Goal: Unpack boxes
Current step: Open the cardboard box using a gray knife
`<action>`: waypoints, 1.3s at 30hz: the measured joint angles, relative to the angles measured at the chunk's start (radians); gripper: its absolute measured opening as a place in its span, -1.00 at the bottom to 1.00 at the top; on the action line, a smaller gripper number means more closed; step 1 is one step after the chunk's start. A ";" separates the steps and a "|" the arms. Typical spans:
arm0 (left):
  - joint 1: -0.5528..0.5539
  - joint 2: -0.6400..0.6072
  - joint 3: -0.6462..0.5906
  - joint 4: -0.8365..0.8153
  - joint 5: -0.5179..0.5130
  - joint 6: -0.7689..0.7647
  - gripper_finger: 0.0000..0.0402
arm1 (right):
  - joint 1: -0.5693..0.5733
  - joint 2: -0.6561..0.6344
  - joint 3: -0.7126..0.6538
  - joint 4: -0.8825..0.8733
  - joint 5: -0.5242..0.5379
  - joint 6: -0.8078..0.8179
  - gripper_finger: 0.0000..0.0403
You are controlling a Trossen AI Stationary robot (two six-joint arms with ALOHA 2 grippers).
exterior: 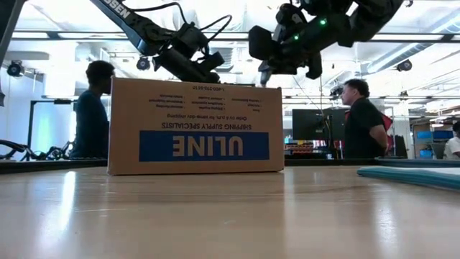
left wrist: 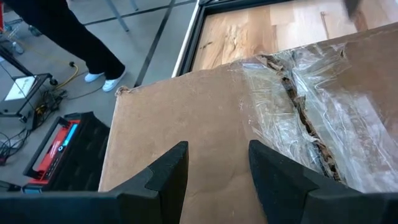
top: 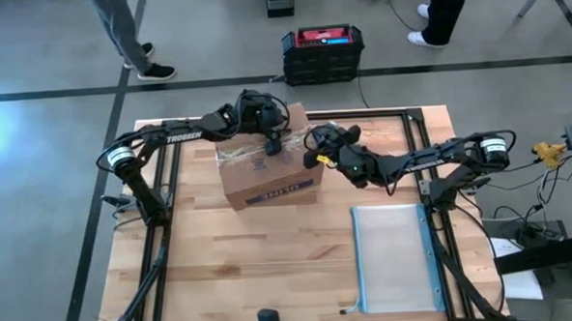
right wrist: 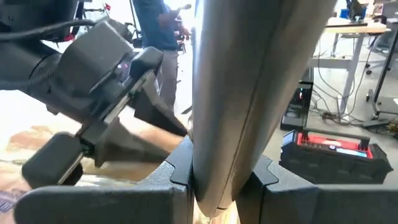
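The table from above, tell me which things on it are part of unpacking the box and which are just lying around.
Part of the job:
- cardboard box, tape along its top torn
- left gripper, open over the box top
- right gripper, shut on a grey tool beside the box

Lying about:
- clear zip pouch on the table
- black crate with red top on the floor

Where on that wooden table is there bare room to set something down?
The near-left stretch of the wooden table is bare, bordered by the brown cardboard box behind and the clear blue-edged pouch on the right. It is crowded at the back, where the left gripper and right gripper hang over the box.
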 joint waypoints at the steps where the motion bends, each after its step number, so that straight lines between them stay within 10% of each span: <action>1: 0.000 0.000 0.000 0.000 0.000 0.000 -0.23 | -0.016 0.007 0.013 0.002 -0.018 -0.008 -0.75; 39: 0.003 0.000 -0.001 -0.003 0.005 -0.020 -0.23 | -0.101 0.082 0.053 -0.022 -0.147 -0.076 -0.75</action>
